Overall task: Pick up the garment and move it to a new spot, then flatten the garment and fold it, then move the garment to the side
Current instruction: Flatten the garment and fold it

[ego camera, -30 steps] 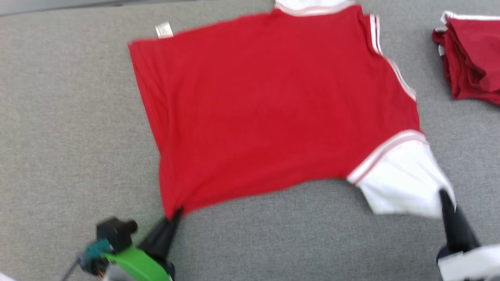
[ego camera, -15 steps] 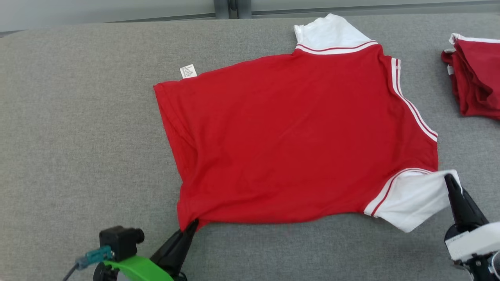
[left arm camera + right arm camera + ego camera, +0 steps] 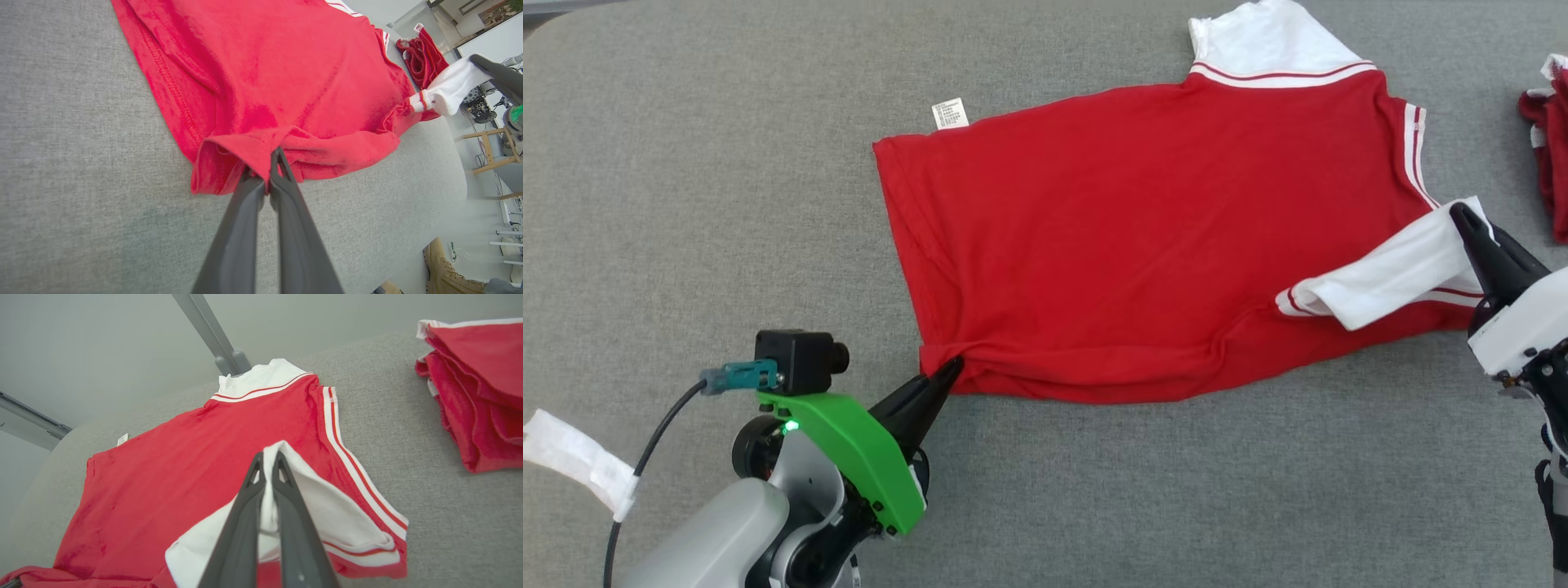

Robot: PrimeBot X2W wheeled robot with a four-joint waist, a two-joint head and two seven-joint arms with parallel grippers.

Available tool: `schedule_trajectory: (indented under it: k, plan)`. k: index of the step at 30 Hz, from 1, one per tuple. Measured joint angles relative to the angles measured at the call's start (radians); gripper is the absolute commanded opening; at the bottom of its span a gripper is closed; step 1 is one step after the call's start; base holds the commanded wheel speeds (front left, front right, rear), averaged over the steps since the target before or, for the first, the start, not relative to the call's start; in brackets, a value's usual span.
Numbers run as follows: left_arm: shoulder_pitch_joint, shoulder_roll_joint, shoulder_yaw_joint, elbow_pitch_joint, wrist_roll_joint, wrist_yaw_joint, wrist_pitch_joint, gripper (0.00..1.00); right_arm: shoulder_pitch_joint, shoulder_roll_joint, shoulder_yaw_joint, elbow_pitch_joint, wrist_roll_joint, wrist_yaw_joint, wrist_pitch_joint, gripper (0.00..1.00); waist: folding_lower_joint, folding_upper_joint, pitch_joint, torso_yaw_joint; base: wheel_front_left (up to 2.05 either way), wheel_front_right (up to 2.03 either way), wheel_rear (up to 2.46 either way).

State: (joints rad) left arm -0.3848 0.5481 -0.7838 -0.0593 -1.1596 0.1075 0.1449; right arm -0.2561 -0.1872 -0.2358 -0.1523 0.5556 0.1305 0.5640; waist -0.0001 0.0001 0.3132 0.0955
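Tabletop (image 3: 686, 204) is carrying the shirt (image 3: 1135, 229) across its middle, red body mostly flat, with a pile (image 3: 1553, 139) of folded ones lying well apart at the right edge. I am judging this as the fold beginning: the near edge is rising and rolling over onto the body. The white sleeve (image 3: 1388, 273) is hanging above the red cloth, pinched in my right end effector (image 3: 1462, 214), whose fingers are closing flat on it. My left end effector (image 3: 952, 369) is clamping the near hem corner (image 3: 935, 359) just as tightly. Ripples are showing between the two grips, and I am about to release both, letting the near edge and sleeve down onto the body. The label (image 3: 950, 113) is marking the far hem corner.
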Motion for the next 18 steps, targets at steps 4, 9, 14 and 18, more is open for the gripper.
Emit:
schedule_trajectory:
  k: [4, 9, 14, 18]
  plan:
    - [-0.04, -0.016, -0.006, 0.039, -0.009, 0.0, 0.036, 0.0, -0.076, -0.015, 0.01, 0.053, -0.024, 0.0, 0.036, 0.0, 0.0, 0.0, 0.027, 0.011, 0.0, 0.0, 0.0]
    - [-0.07, -0.034, -0.012, 0.094, -0.017, 0.0, 0.062, 0.24, -0.134, -0.042, 0.063, 0.113, -0.06, 0.0, 0.048, 0.44, 0.0, 0.0, 0.05, 0.016, 0.0, 0.0, 0.0]
    - [-0.085, -0.049, 0.025, 0.14, -0.008, 0.034, 0.012, 1.0, -0.197, -0.052, 0.054, 0.164, -0.091, 0.0, -0.058, 1.0, 0.0, 0.0, 0.068, 0.014, 0.0, 0.0, 0.0]
    - [-0.074, -0.05, 0.077, 0.151, -0.011, 0.08, -0.055, 1.0, -0.197, -0.066, 0.047, 0.171, -0.111, 0.0, -0.131, 1.0, 0.0, 0.0, 0.068, 0.009, 0.0, 0.0, 0.0]
